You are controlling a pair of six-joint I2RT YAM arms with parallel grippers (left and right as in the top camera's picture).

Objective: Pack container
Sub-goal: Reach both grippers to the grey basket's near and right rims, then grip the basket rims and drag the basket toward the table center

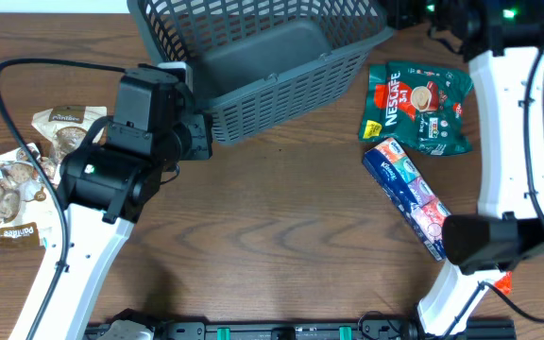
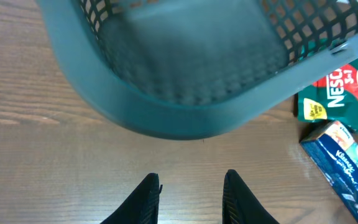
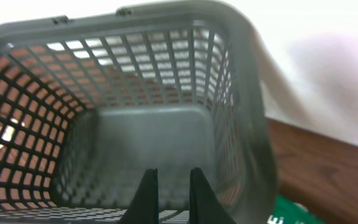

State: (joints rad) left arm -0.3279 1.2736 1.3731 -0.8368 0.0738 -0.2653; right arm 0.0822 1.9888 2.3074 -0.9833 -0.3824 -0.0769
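The container [image 1: 281, 99] is a large dark grey lattice basket at the top middle of the table, sitting skewed, with nothing inside. My right gripper [image 1: 399, 17] is at its right rim. In the right wrist view its fingers [image 3: 174, 180] are over the near wall, shut on nothing. My left gripper [image 1: 206, 137] is by the basket's front left corner. In the left wrist view it [image 2: 191, 186] is nearly shut and empty over bare wood, just short of the basket's rim [image 2: 166, 118].
A green Nescafe packet [image 1: 418, 106] and a blue tissue pack [image 1: 409, 194] lie right of the basket; both show in the left wrist view [image 2: 344, 87] [image 2: 347, 165]. Beige snack packets [image 1: 59, 132] [image 1: 8, 184] lie at the left edge.
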